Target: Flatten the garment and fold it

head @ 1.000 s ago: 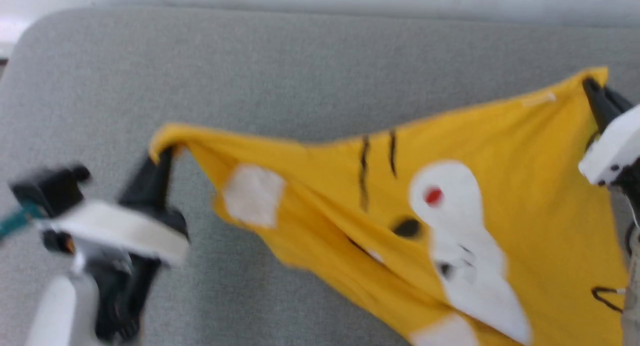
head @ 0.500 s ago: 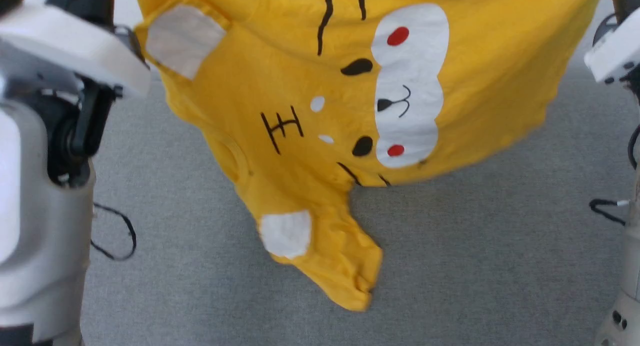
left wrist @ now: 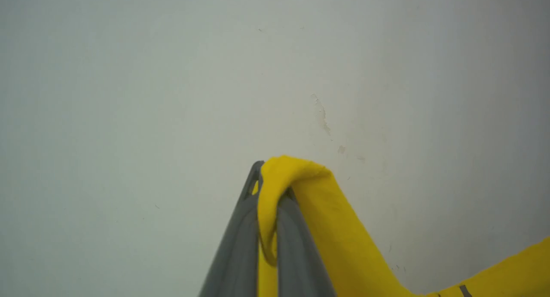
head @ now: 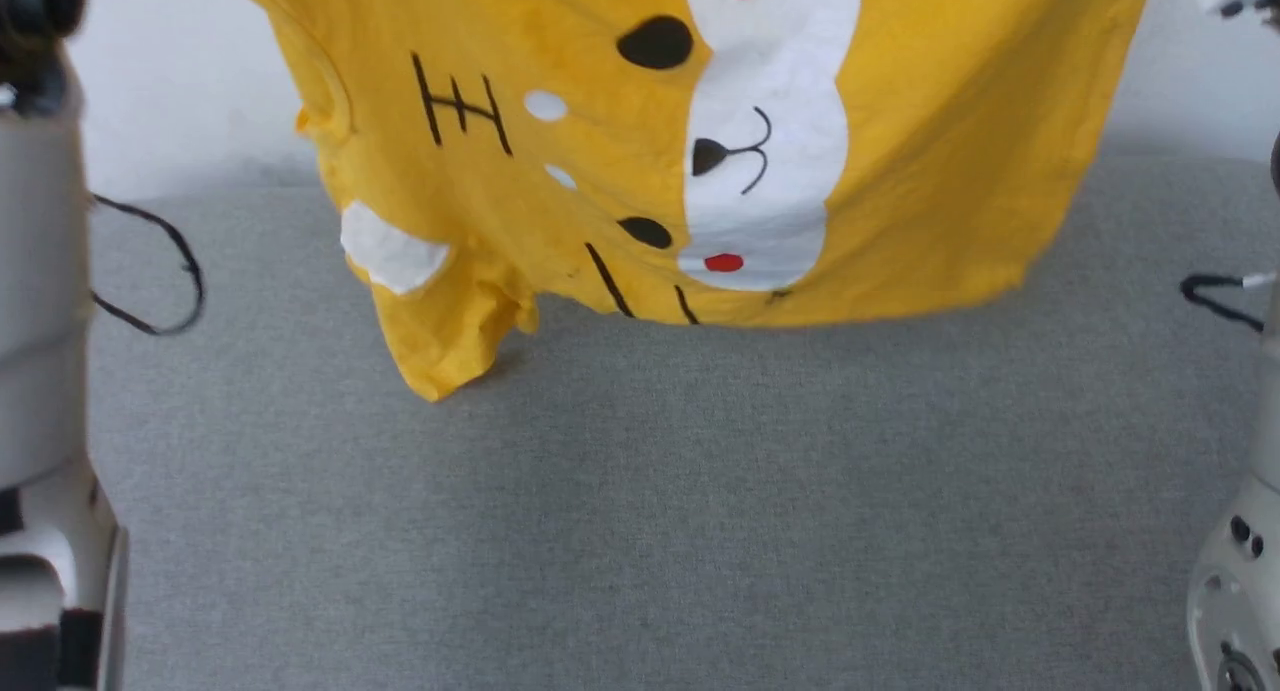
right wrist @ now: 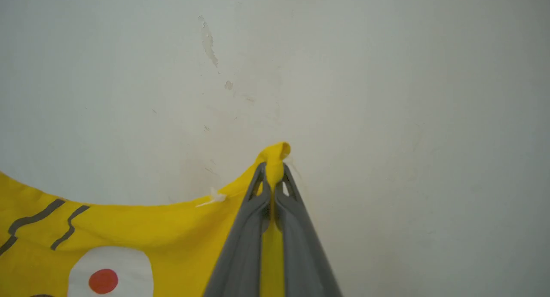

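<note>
Bright, even light; faint shadow on the grey surface (head: 640, 491), slightly soft focus.

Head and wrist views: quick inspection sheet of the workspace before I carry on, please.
Surface: grey fabric, flat.
Job's things: yellow garment hangs spread between both grippers, print towards the head camera, one sleeve bunched low.
Clutter: nothing seen.
Grippers: left gripper and right gripper each shut on a garment edge.
Cables: black cable loop by the left arm, another by the right, both apart from the garment.
Surroundings: pale wall, faintly scuffed.
</note>
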`<state>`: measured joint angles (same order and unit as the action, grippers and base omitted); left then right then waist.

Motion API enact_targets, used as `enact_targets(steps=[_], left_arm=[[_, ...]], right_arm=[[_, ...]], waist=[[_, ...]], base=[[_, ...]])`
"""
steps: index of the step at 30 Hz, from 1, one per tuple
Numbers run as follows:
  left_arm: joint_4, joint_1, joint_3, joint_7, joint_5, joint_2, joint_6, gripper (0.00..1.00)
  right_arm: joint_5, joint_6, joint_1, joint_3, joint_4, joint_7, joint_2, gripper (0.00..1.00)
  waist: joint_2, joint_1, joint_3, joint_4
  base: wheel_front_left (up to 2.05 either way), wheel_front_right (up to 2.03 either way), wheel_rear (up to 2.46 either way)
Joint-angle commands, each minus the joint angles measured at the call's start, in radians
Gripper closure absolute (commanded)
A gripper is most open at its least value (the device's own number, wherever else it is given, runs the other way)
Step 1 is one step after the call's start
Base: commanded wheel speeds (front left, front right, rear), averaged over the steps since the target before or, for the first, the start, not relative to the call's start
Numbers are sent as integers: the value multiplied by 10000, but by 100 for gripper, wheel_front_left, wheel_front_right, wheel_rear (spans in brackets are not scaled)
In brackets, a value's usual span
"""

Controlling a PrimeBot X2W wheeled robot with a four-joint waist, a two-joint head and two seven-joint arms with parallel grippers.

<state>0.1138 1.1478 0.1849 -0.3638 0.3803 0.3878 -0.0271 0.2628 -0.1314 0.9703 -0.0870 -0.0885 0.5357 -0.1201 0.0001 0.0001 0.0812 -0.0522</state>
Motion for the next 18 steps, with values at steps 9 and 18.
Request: enact_targets(steps=[9,18], left_arm=[[775,2067,262,428,-747,366,195,100],[1816,5478,629,2034,-1765,266,295,100]], right_arm=[[-528,7,1714,-196,-950,131,368,100],[-1577,7,4295,-665,-2186,-1146,611,100]], waist=[[-1,-1,2277,-598],[-1,-1,4698,-1046]], base=[[0,0,0],[0,0,0]])
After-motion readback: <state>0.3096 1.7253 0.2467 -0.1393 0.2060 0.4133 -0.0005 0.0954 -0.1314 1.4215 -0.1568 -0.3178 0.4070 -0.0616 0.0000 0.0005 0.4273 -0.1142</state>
